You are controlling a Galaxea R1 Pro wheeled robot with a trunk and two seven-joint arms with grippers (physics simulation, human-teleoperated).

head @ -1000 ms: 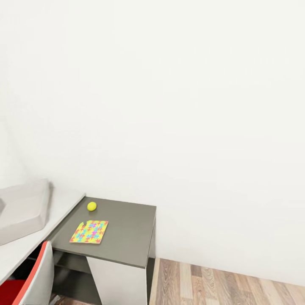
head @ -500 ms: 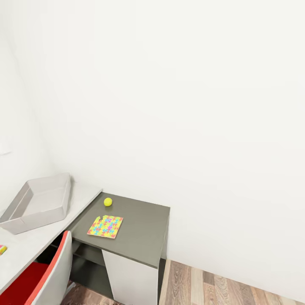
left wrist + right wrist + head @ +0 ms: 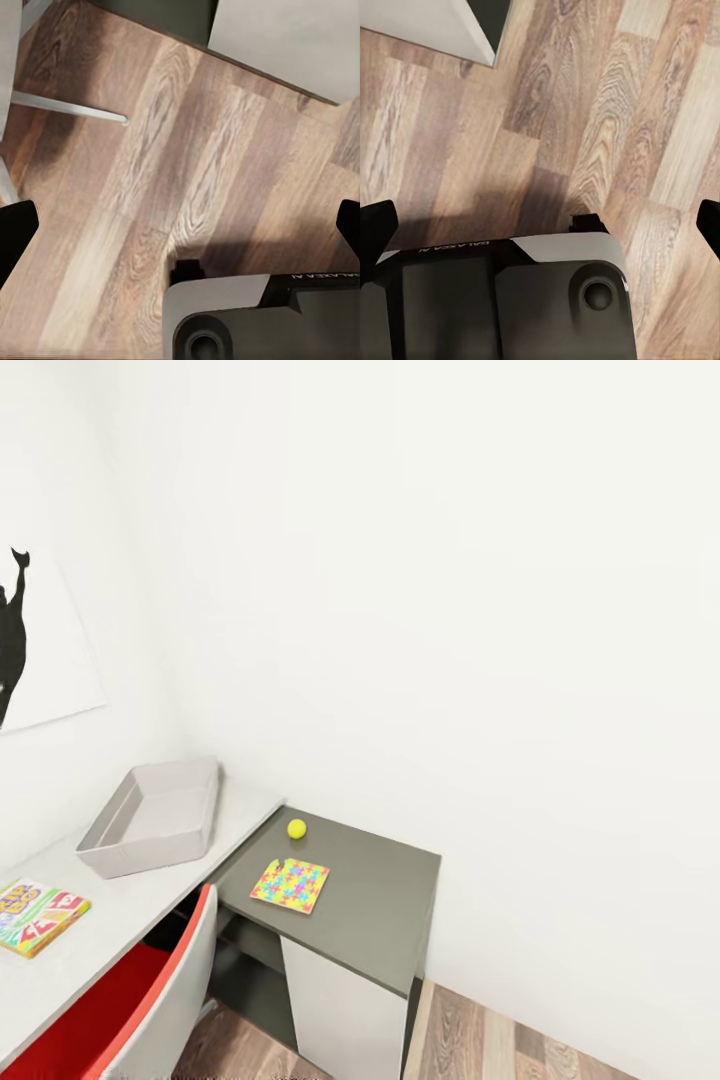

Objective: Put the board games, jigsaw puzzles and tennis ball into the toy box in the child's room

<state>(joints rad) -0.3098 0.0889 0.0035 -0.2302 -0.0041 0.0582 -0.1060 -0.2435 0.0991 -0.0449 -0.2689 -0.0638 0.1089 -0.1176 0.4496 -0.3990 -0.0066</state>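
Observation:
The pale grey toy box (image 3: 155,815) stands empty on the light part of the table (image 3: 120,905), against the wall. A white, green and red board game (image 3: 35,915) lies flat on that top near the picture's left edge. On the table's dark grey end section (image 3: 375,905) rest the yellow-green tennis ball (image 3: 297,828) and one bright jigsaw puzzle (image 3: 290,885) just in front of it. My left gripper (image 3: 180,229) hangs open over the wooden floor, holding nothing. My right gripper (image 3: 540,225) is likewise open and empty above the floor.
A red and grey chair (image 3: 150,1000) is tucked under the desk at lower left. A poster with a black figure (image 3: 20,650) hangs on the left wall. My own base (image 3: 247,315) shows below the left gripper, near a chair leg (image 3: 67,109). Wood flooring (image 3: 500,1050) lies right of the desk.
The camera has swung left, so the desk has shifted right in the picture. The whole toy box, the board game and the wall poster have come into view.

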